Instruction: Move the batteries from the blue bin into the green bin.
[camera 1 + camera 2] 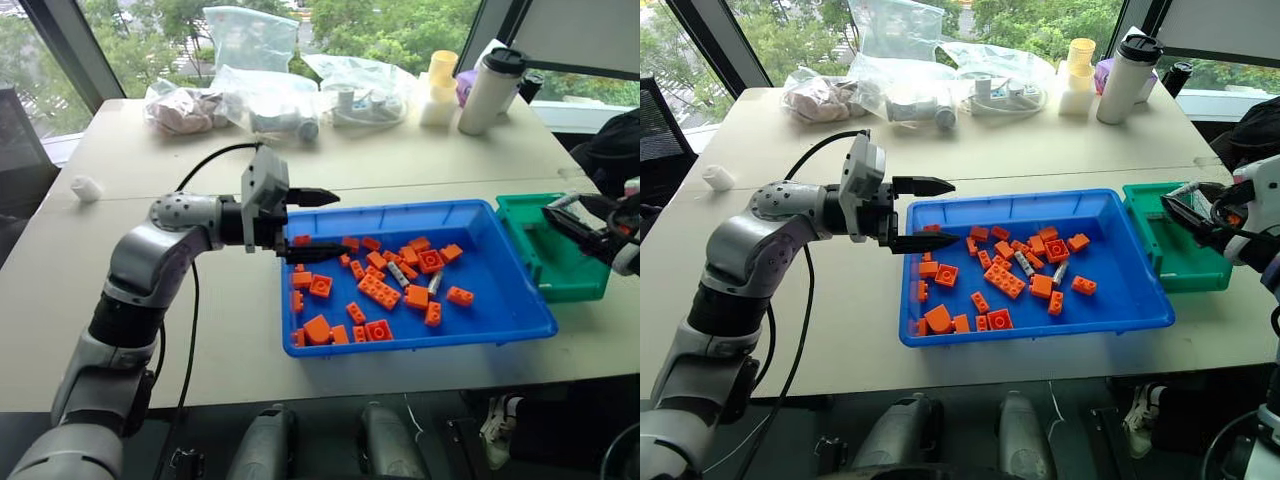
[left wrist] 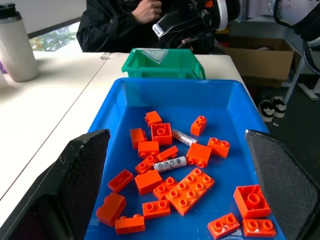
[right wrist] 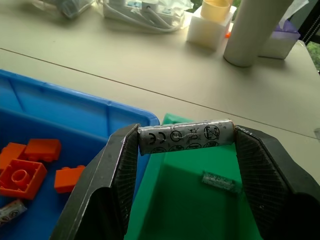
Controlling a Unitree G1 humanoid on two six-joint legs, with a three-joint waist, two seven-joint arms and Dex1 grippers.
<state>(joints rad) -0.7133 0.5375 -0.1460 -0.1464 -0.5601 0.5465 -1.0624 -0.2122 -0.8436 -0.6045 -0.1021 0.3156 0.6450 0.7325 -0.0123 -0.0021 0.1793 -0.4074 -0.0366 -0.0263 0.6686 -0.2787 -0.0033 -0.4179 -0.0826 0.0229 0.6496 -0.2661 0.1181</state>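
Battery held over the green bin!
Left claw gapes empty at the blue bin's left rim, two batteries among orange bricks; far right, right claw pinches a battery endwise above the green bin, another battery inside.

At the centre of your head view the blue bin sits on the table, with the green bin touching its right side. Bricks lie scattered inside the blue bin, and two batteries rest among them right of centre. Your left gripper hangs over the bin's left rim. At the right edge, your right gripper holds a battery above the green bin, where another battery lies. Bags and a tumbler line the top of the frame.
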